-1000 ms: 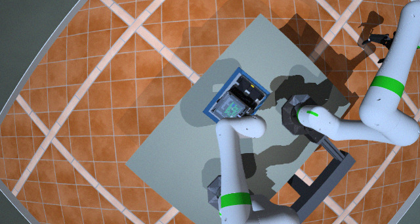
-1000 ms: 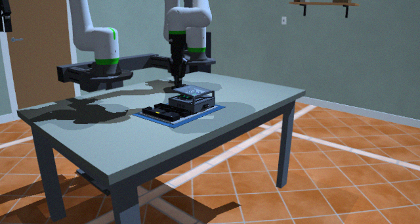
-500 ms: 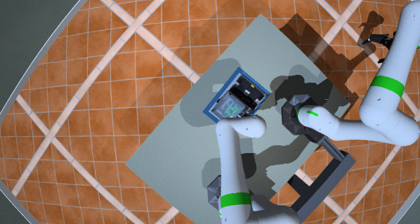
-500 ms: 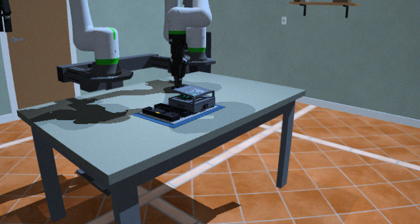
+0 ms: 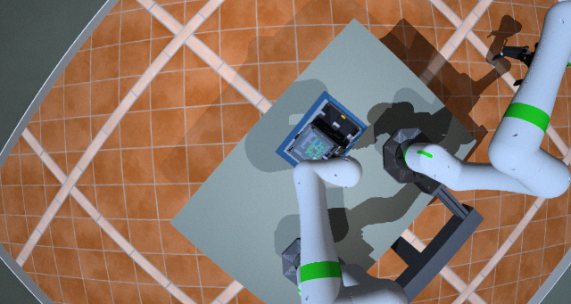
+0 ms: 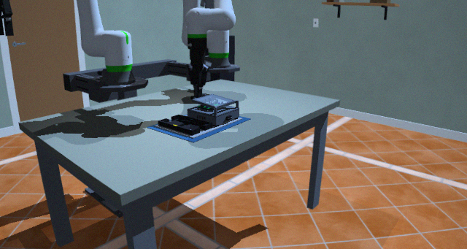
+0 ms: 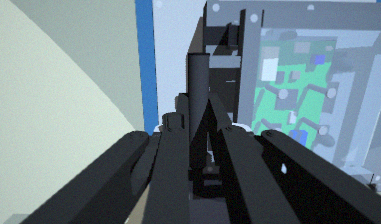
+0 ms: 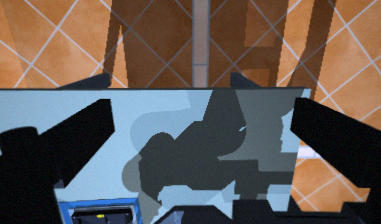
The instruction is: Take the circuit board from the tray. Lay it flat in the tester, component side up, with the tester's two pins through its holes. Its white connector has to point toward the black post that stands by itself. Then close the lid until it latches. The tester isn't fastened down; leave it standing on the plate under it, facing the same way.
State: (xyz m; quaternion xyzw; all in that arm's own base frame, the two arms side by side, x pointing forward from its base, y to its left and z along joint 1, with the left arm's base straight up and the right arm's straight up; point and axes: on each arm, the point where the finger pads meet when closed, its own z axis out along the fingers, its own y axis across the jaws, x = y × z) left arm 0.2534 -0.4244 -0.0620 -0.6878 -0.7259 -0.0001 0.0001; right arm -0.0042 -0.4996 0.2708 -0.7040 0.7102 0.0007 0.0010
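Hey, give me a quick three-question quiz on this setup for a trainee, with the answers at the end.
1. True or false: the clear, grey-framed lid is fully closed.
2. Which is the right gripper: (a) open or (b) shut?
3. Fill in: the rectangular plate under the grey, box-shaped tester has a ____ border.

Key: 1 false; 2 a; 3 blue.
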